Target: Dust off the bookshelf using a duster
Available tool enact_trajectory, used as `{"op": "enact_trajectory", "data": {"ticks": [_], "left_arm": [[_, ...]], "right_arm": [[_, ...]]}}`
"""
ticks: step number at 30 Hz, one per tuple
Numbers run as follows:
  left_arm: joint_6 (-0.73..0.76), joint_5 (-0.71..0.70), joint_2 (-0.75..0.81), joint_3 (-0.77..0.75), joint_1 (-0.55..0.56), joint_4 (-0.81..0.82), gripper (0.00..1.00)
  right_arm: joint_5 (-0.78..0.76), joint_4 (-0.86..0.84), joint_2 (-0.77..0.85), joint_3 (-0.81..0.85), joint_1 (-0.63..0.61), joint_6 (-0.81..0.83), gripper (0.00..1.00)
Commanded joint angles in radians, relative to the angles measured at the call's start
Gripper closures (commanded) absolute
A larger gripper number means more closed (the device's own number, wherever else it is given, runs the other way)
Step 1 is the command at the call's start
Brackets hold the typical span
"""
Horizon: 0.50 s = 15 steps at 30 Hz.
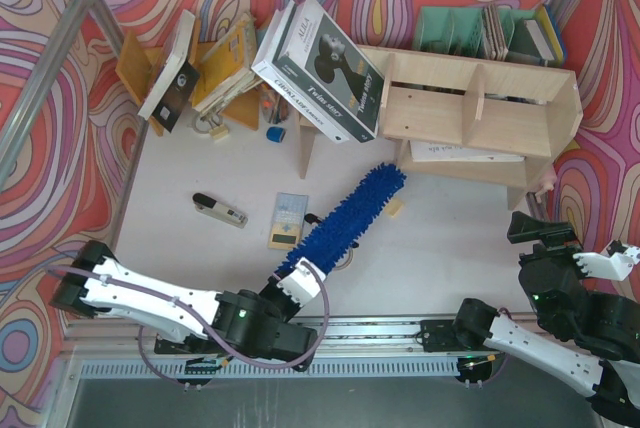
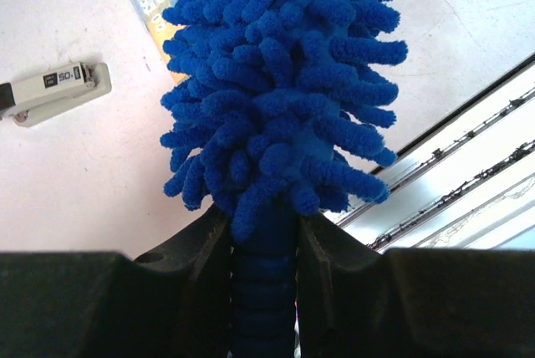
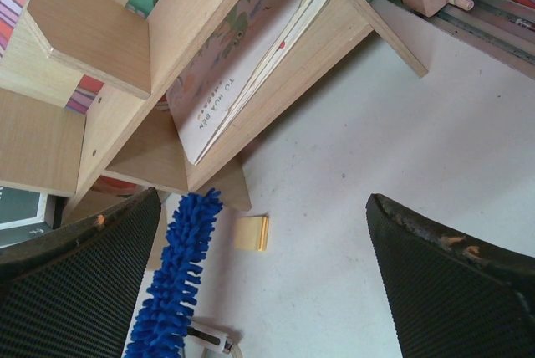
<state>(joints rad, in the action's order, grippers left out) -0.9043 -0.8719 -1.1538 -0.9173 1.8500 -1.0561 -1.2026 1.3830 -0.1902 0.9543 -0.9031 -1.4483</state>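
Now left jaws clamp the fluffy blue duster (image 1: 355, 210), its axis running diagonally ahead and right toward the pale plywood bookshelf (image 1: 470, 113); right jaws gape empty.

The overhead camera looks steeply down from above and behind the arm bases, taking in the whole desk (image 1: 440, 238), with the bookshelf (image 1: 470, 118) at one o'clock. The left wrist camera sits very close behind the left pincer (image 2: 263, 241), facing along the duster (image 2: 284, 82) onto the desk. The right wrist camera stands farther off, looking past the right pincer (image 3: 263, 199) toward the bookshelf at eleven o'clock. All three views share the duster; overhead and right wrist share the bookshelf.
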Motion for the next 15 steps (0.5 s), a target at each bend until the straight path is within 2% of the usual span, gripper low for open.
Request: {"op": "enact_trajectory", "data": {"ticks": [1, 6, 12, 15], "left_arm": [[-0.081, -0.027, -0.072, -0.001, -0.034, -0.055, 1.00], [-0.145, -0.035, -0.108, -0.016, -0.073, -0.114, 1.00], [-0.121, -0.042, -0.095, -0.006, -0.109, -0.068, 1.00], [-0.041, -0.027, -0.095, -0.012, -0.145, 0.030, 1.00]], "right_arm": [[-0.015, 0.030, 0.009, -0.007, -0.005, -0.015, 0.01], [-0.015, 0.031, 0.006, -0.006, -0.005, -0.015, 0.01], [-0.014, 0.028, 0.009, -0.008, -0.005, -0.014, 0.01], [-0.014, 0.029, 0.010, -0.008, -0.004, -0.014, 0.01]]}}
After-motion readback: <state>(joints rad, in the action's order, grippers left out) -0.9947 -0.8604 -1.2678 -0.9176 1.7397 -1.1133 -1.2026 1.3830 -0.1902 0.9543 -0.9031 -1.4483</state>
